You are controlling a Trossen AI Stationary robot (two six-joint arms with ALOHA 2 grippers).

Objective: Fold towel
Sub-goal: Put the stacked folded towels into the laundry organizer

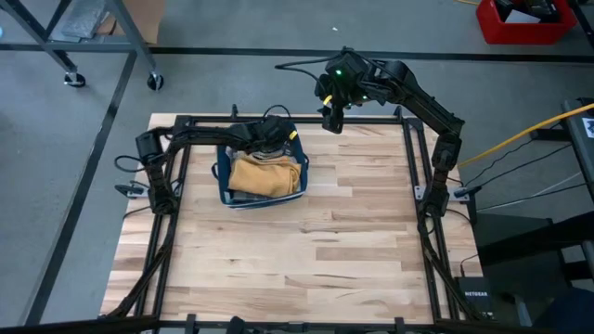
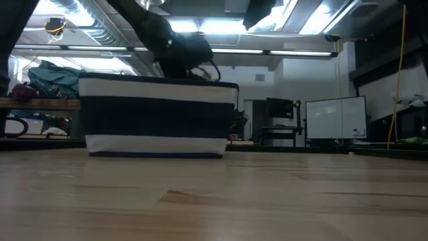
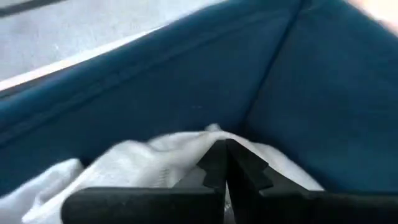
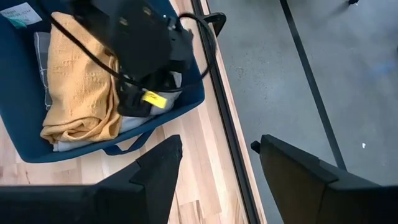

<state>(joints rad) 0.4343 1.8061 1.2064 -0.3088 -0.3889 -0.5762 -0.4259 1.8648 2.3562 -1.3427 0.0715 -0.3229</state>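
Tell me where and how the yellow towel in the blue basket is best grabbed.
Probably from straight above, pinching the bunched fold of the yellow towel on its side away from the left gripper, which is shut on a white towel. The basket walls block a sideways approach, and the right gripper hangs open nearby.

two dark arms, black cables, green light, yellow tag (image 4: 152, 99)
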